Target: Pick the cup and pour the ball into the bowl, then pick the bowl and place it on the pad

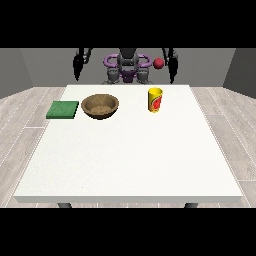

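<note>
Cup (pixel 155 99) stands upright on the counter (pixel 130 160), right of the bowl (pixel 100 106); it looks light, stiff, smooth, so I'd wrap its middle. My robot hand (pixel 173 70) at the view's right hangs back; finger state unclear.

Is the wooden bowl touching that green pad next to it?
Apart. The front view shows a strip of white table between the wooden bowl and the green pad.

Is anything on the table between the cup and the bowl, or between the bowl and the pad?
Nothing visible. The cup stands right of the bowl with bare table between; the green pad lies just left of the bowl.
</note>
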Controlling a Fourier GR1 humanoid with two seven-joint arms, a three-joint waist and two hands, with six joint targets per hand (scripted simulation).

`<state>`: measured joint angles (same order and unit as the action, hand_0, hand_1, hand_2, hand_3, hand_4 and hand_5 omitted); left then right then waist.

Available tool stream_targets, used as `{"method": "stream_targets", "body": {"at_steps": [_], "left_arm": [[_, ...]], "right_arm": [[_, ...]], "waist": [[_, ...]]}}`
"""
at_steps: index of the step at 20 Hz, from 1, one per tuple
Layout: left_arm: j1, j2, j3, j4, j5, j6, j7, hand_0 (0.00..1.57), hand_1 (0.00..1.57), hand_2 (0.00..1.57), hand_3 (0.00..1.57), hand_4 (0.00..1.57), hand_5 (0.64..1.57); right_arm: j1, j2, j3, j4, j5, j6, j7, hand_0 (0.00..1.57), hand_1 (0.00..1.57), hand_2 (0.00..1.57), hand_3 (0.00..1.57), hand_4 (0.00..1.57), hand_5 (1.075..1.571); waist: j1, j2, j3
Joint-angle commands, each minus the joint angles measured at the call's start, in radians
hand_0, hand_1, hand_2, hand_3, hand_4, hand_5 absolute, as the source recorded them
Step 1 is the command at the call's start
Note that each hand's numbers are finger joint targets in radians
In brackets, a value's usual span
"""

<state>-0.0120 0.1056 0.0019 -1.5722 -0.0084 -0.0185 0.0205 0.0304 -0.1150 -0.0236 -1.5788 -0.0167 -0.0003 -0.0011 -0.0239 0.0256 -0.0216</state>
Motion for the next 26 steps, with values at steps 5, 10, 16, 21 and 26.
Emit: {"method": "stream_targets", "body": {"at_steps": [5, 10, 16, 21, 26], "left_arm": [[-0.009, 0.032, 0.019, -0.100, 0.018, 0.000, 0.087, 0.00, 0.00, 0.00, 0.00, 0.66, 1.566], [0.051, -0.092, -0.004, -0.208, 0.145, 0.066, 0.368, 0.00, 0.00, 0.00, 0.00, 0.63, 1.564], [-0.022, -0.104, -0.065, -0.368, 0.069, 0.162, 0.445, 0.00, 0.00, 0.00, 0.00, 0.58, 1.560], [-0.109, -0.088, -0.020, -0.266, 0.056, 0.111, 0.221, 0.00, 0.00, 0.00, 0.00, 0.61, 1.555], [-0.184, -0.105, -0.015, -0.177, -0.004, 0.144, 0.057, 0.00, 0.00, 0.00, 0.00, 0.55, 1.526]], "right_arm": [[-0.006, -0.048, -0.013, -0.098, -0.012, 0.014, 0.087, 0.00, 0.00, 0.00, 0.00, 0.87, 1.533], [0.069, 0.038, 0.017, -0.245, -0.125, -0.030, 0.388, 0.00, 0.00, 0.00, 0.00, 0.86, 1.530], [-0.043, -0.004, -0.018, -0.441, -0.127, -0.095, 0.566, 0.00, 0.00, 0.00, 0.00, 0.79, 1.548], [-0.100, 0.027, -0.016, -0.394, -0.088, -0.086, 0.372, 0.00, 0.00, 0.00, 0.00, 0.74, 1.546], [-0.097, 0.073, -0.008, -0.304, -0.095, -0.039, 0.144, 0.00, 0.00, 0.00, 0.09, 0.71, 1.545]], "waist": [[0.012, -0.258, 0.0143], [-0.031, -0.462, 0.0209], [-0.012, -0.316, 0.0214], [-0.027, -0.082, 0.0210], [-0.040, 0.100, 0.0218]]}}
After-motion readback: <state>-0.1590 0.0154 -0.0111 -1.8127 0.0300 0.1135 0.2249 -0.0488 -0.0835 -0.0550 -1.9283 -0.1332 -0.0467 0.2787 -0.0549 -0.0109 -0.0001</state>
